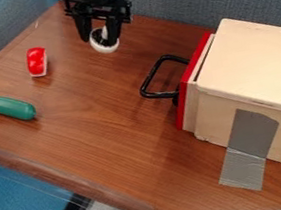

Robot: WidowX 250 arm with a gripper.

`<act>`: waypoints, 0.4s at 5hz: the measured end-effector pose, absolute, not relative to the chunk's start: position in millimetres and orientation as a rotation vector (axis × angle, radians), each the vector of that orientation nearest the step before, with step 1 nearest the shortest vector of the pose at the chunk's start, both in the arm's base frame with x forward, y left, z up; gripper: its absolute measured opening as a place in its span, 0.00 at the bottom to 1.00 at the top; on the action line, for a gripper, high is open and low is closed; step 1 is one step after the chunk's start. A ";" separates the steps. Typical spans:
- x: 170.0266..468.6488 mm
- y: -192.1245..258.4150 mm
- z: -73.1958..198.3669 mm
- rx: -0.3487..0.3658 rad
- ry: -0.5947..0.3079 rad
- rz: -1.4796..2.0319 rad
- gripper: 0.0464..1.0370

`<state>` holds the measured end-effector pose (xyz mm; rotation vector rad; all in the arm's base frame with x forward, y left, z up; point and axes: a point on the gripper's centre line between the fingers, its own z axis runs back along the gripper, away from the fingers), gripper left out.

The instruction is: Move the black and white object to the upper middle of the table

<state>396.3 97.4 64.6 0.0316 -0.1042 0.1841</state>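
Where the hand (99, 41) hangs, 2 fingers (83, 31) apart, black and white object (104, 48) gripped between

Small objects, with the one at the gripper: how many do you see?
3: red and white object at upper left, green oblong object below it, black and white object at the gripper.

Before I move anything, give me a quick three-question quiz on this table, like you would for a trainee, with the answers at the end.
1. Which thing is at the gripper? A, the red thing; B, the black and white object; C, the green thing.
2. True or false: the gray tape runs from the side of the box down onto the table.
3. Fill in the colour: the handle on the box's red front is ____.
Key: 1 B; 2 true; 3 black.
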 end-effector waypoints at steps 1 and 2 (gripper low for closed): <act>404.9 95.7 47.3 0.035 -0.093 0.170 0.63; 410.0 89.4 29.5 0.032 -0.059 0.150 0.63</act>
